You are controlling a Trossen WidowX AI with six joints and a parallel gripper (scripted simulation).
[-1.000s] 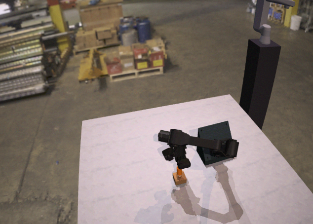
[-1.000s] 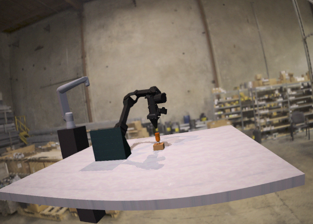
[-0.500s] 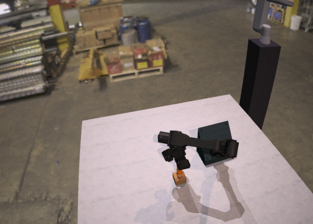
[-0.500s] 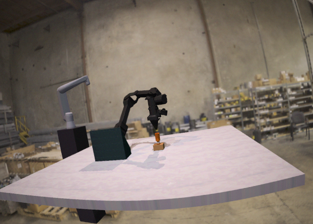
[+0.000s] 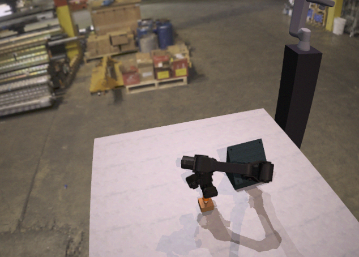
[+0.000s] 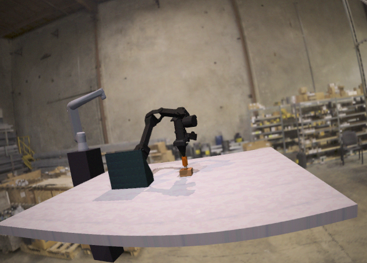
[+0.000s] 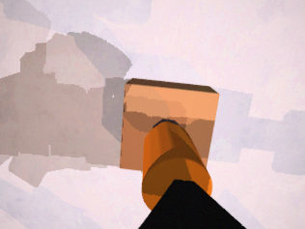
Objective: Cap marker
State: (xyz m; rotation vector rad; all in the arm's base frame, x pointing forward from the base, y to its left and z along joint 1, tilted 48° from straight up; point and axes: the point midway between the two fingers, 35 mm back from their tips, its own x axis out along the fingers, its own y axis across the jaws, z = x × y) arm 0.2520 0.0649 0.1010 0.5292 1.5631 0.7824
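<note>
The orange holder block (image 5: 206,208) (image 6: 186,172) (image 7: 166,98) stands flat on the table. The orange cap (image 6: 184,160) (image 7: 169,154) stands upright on the marker, in line with it. A short pale part of the marker (image 6: 186,167) shows between cap and block; the rest is hidden inside them. My gripper (image 6: 184,155) (image 7: 182,190) is shut and empty, with its black fingertips together at the cap's top end. They touch it or are very close; I cannot tell which. Whether the cap is fully seated cannot be seen.
The dark green wedge-shaped box (image 5: 244,153) (image 6: 128,171) stands on the white table (image 5: 130,167) (image 6: 222,207) beside the arm's base. A grey arm on a dark pedestal (image 5: 298,94) (image 6: 85,166) stands beyond the table edge. Arm shadows fall around the block.
</note>
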